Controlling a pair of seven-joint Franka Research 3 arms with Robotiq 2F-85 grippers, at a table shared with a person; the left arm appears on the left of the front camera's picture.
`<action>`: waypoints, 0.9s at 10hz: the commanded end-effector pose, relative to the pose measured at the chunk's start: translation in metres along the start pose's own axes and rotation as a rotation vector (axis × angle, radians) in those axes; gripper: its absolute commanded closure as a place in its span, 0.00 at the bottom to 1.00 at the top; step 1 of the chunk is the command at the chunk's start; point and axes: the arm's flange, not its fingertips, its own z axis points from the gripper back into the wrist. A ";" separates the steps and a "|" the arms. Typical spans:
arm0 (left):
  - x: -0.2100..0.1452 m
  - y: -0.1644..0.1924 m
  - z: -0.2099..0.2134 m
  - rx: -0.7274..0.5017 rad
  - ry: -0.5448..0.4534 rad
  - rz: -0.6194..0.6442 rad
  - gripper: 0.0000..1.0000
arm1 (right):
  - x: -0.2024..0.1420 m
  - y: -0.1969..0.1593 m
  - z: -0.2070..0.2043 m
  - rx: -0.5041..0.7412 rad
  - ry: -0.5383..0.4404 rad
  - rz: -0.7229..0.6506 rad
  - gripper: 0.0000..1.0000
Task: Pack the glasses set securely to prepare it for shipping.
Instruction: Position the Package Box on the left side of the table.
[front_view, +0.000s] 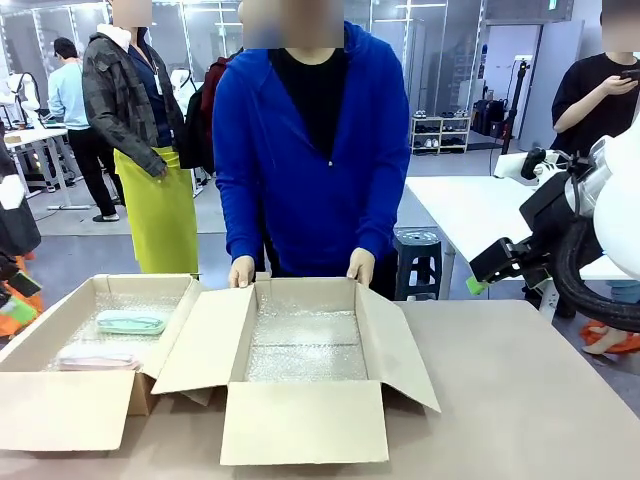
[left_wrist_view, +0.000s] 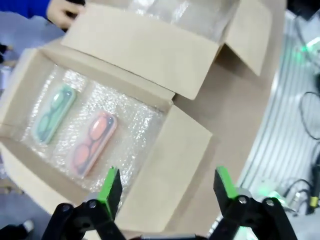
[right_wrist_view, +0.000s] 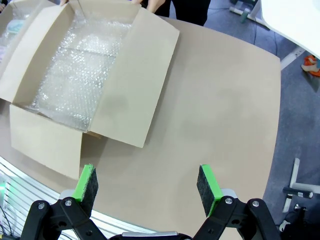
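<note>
In left box (front_view: 60, 395): mint case (left_wrist_view: 54, 113), pink case (left_wrist_view: 93, 142); both claws spread, empty.

This is a robotics lab or test hall, open and brightly lit. Glass-walled partitions (front_view: 200, 40) run along the back, a grey smooth floor (front_view: 85, 235) spreads between white work tables (front_view: 480, 215), and a low shelf rack (front_view: 440, 133) stands by the far wall. Several people stand about. A white robot arm with black cabling (front_view: 590, 215) is mounted beside the brown tabletop (front_view: 520, 390).
</note>
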 end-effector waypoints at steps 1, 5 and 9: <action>-0.008 -0.008 -0.012 0.033 0.044 0.008 0.08 | 0.002 -0.001 -0.001 -0.004 -0.010 0.007 0.00; 0.001 -0.003 -0.008 0.012 0.018 -0.002 0.08 | 0.002 -0.001 -0.001 -0.004 -0.010 0.007 0.00; 0.001 -0.003 -0.008 0.012 0.018 -0.002 0.08 | 0.002 -0.001 -0.001 -0.004 -0.010 0.007 0.00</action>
